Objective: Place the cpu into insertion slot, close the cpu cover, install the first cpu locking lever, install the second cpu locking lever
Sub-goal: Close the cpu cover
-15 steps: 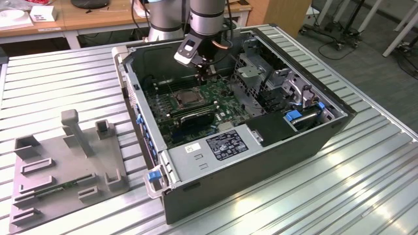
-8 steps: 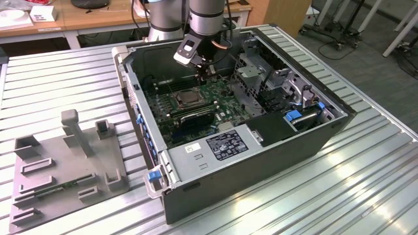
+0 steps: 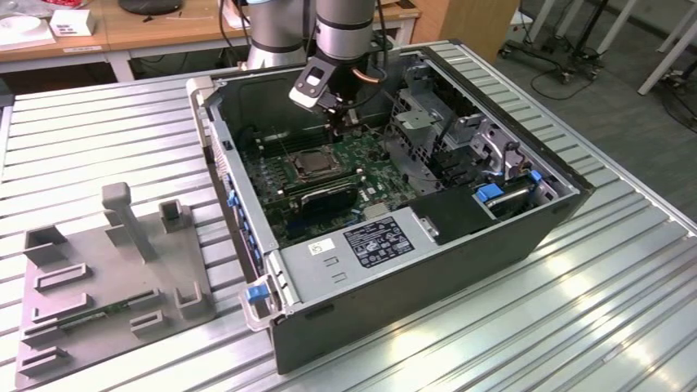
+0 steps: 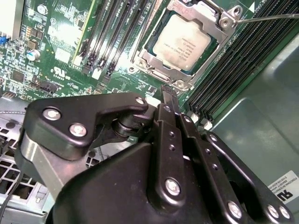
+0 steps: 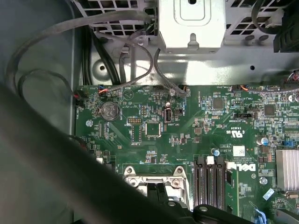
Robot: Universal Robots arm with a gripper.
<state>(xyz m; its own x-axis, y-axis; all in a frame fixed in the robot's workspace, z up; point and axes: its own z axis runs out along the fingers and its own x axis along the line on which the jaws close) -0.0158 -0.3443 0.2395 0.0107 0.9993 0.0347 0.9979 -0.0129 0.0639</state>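
Green motherboard (image 4: 60, 46) around the insertion slot (image 4: 161, 77) is at risk: the cpu (image 4: 187, 44) sits there under its closed cpu cover (image 4: 219, 32), and our gripper (image 4: 168, 91) beside the slot, fingers together and empty, could slip off the thin locking lever (image 4: 266, 17).

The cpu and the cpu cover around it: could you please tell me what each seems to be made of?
The cpu: metal top, matte silvery-grey, with a soft even sheen. The cpu cover: bare bright metal, probably stamped steel sheet, judging by its thin edges and sharp glints.
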